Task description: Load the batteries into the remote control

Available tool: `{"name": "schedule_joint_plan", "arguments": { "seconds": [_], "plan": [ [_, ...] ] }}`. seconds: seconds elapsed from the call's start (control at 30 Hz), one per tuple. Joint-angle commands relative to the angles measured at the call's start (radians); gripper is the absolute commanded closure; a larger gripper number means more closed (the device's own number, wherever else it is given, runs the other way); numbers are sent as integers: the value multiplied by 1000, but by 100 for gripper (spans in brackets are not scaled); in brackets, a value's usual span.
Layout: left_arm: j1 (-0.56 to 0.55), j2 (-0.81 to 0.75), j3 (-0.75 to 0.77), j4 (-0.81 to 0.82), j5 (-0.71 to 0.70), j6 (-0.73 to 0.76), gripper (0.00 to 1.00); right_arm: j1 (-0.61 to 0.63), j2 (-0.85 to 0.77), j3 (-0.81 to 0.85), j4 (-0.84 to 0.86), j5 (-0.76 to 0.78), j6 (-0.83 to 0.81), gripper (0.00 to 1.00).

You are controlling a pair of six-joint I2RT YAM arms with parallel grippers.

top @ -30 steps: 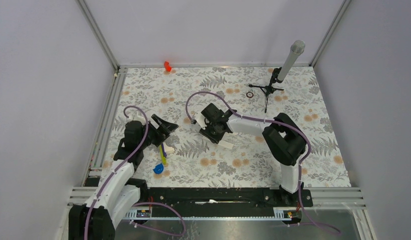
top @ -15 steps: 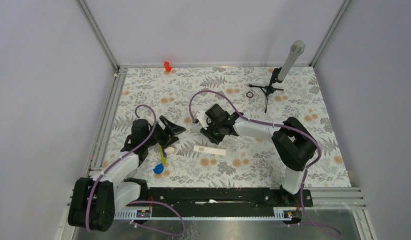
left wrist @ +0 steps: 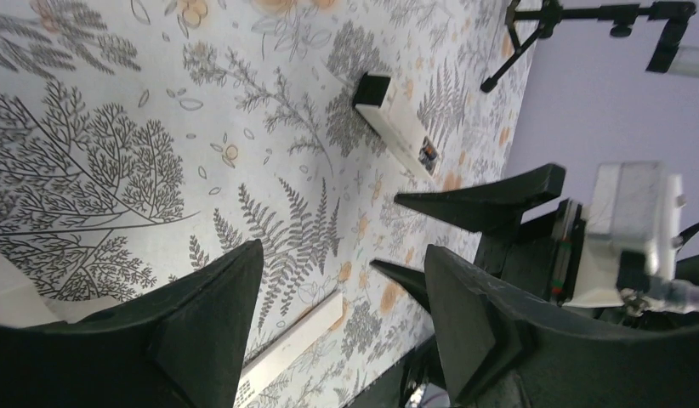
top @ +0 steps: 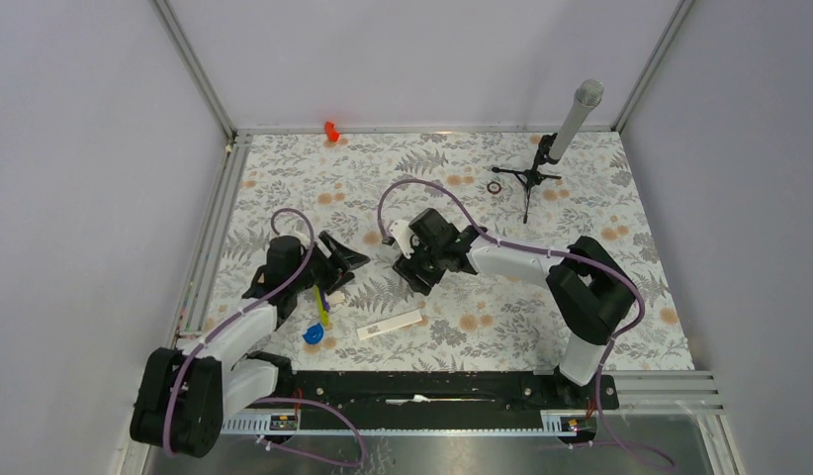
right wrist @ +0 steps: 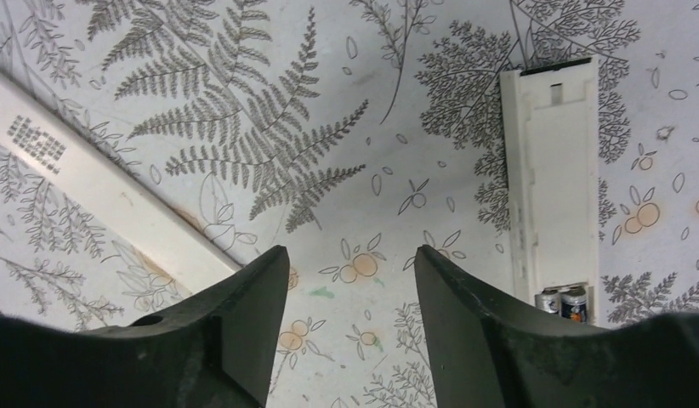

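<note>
— Where is the remote control [right wrist: 554,170] from where you stand?

— Flat on the tabletop [top: 284,178]. In the right wrist view it's on the right side, just beside the right fingers [right wrist: 499,340] but outside them. Its long axis runs up and down the frame, much the way those fingers point.

— Are they holding anything?

— No. The right fingers stand apart with only fern print between them. The left fingers [left wrist: 201,331] are apart and bare too.

— How does it look?

— It's a slim white shell lying open side up, with a black strip at its upper end and a pale trough along it. At the lower end two small round ends sit side by side. I'd say those are the batteries [right wrist: 560,302], already in their bay.

— And the other white bar?

— I reckon that's the back cover [top: 390,325]: plain white with a patch of grey print. It lies loose at the lower centre of the top view, between the two arms, tilted up to the right.

— Which arm is nearer the remote?

— The right one. It hangs so close over it that from overhead I can't pick the remote out.
</note>
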Motion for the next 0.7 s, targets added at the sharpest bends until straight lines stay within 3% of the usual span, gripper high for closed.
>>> {"name": "schedule_joint_plan", "arguments": {
  "seconds": [0.0, 0.13, 0.33, 0.57, 0.67],
  "plan": [
    [0, -102, 72, -77, -101, 49, 29, 28, -82, -19, 44, -12, 91, 33],
    [-21, -163, 121, -280, -94, 71, 32, 28, -98, 15, -8, 48, 321, 30],
    [-148, -272, 116, -566, -209, 66, 37, 25, -193, -87, 40, 100, 688, 29],
    [-315, -455, 67, -728, -372, -80, 41, 25, -241, -228, 76, 70, 980, 48],
    [-384, -466, 54, -788, -434, -119, 45, 25, -251, -276, 108, 84, 1006, 48]
  ]
}}
